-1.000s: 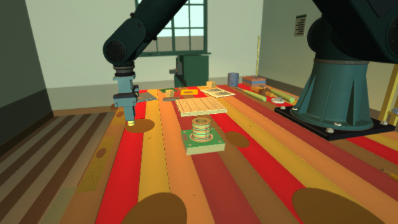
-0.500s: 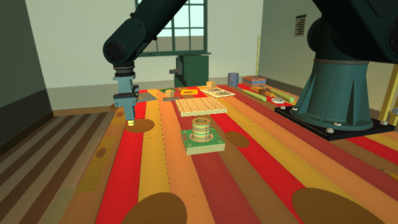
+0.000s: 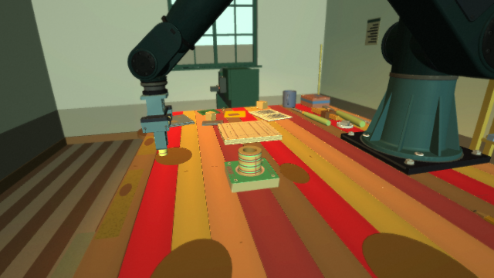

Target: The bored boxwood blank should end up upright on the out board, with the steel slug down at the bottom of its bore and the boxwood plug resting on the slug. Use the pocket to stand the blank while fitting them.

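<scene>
Most of the boxwood plug is hidden between the fingers of my gripper, which is closed on it low over the table's left side, only its pale lower end showing. The bored boxwood blank, a banded upright cylinder with an open bore, stands in the pocket, a green-topped square block near the table's middle. I cannot see into the bore, so the steel slug is not visible. The out board, a pale planked slab, lies flat just behind the pocket.
The robot's large base fills the right side on a black plate. Clutter sits along the far edge: a blue cup, stacked boards, green rods, a paper sheet, small blocks. The table's left edge runs close beside my gripper.
</scene>
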